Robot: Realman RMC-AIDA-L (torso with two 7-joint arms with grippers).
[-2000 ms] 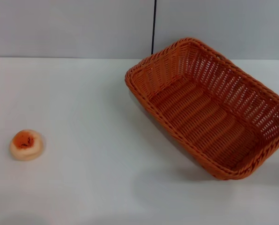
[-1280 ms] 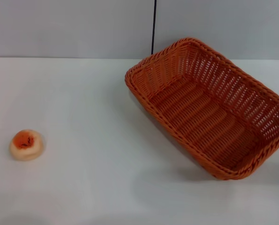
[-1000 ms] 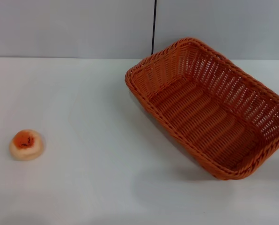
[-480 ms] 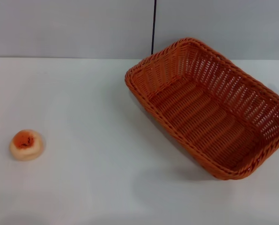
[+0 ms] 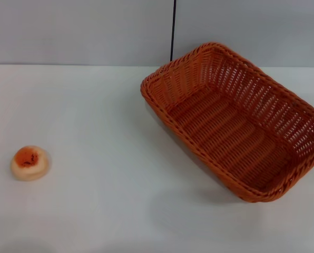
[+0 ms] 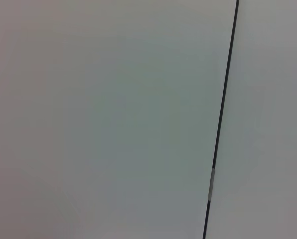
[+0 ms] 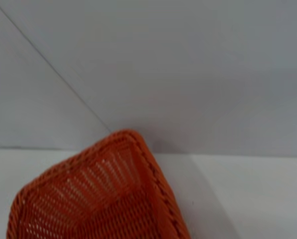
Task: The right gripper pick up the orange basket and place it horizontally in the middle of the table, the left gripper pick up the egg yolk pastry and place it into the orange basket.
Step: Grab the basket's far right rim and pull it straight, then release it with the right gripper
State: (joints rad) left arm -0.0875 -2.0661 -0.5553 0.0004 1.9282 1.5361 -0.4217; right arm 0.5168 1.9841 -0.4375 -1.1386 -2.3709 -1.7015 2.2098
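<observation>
White bench (image 5: 94,132), smooth and plain, backed by a pale grey wall (image 5: 78,31) with a thin dark vertical seam (image 5: 173,31) running down behind the basket's far corner. Orange basket (image 5: 236,121) sits on the bench's right half, set diagonally, long axis running from far-centre toward the near-right edge, open side up, nothing inside. Egg yolk pastry (image 5: 30,163) lies on the bench well to the left and nearer the robot, far apart from the basket, orange-red patch up. Versus 2 s ago: no visible change in the head view, basket and pastry in the same spots. Neither gripper shows in the head view. Left wrist view shows only wall and the dark seam (image 6: 221,124); right wrist view looks at one corner of the basket (image 7: 98,199) on the bench with wall behind. No fingers visible in any view, but both grippers are open; can't tell how they stand relative to basket or pastry.
</observation>
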